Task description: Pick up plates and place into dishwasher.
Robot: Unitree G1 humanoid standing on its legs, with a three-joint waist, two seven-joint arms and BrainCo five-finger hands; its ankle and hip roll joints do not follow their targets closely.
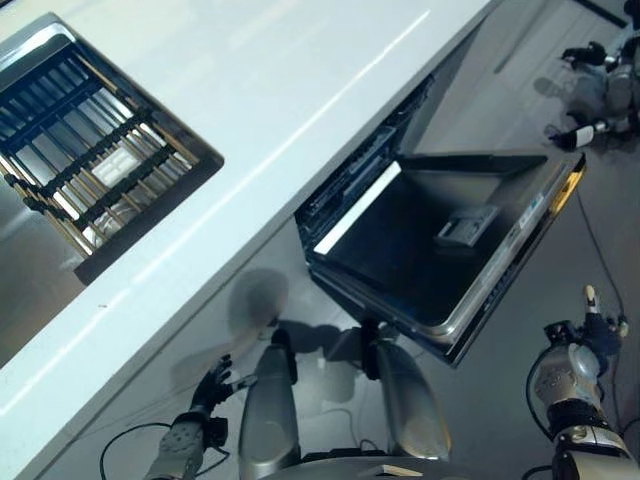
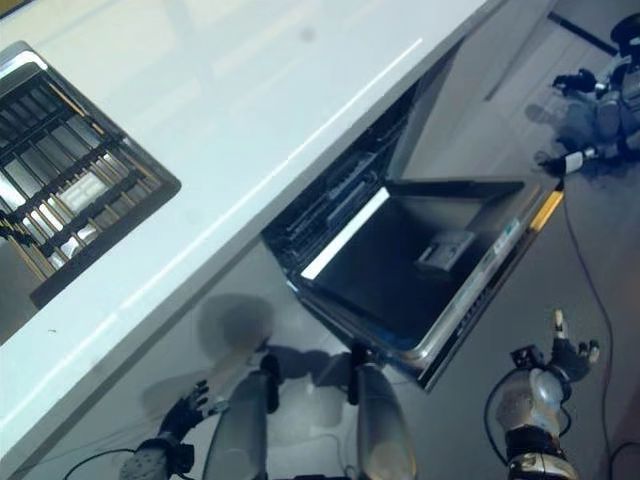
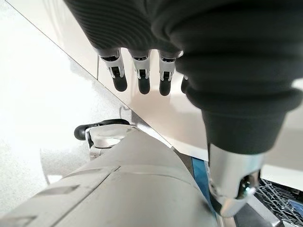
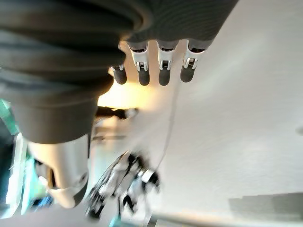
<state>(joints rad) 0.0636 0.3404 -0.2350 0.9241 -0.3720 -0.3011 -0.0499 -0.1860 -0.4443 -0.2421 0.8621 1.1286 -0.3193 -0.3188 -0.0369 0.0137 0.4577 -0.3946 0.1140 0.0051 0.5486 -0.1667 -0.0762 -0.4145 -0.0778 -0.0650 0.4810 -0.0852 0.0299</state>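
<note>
- White countertop [image 1: 250, 120] runs across the scene, with a sink [image 1: 30, 60] holding a dark wire rack [image 1: 85, 150] set into it; I can make out no plates on the counter or in the rack.
- Dishwasher [image 1: 440, 250] under the counter stands with its door dropped open, the dark inner face bare.
- Left hand [image 1: 213, 385] hangs low beside the cabinet front, fingers [image 3: 138, 75] loosely apart, nothing in them.
- Right hand [image 1: 590, 325] hangs low just past the door's corner, fingers [image 4: 163, 66] relaxed and empty.
- Judged from this, loading has not begun: the door is ready, but a plate is yet to be found, lifted and racked.
</note>
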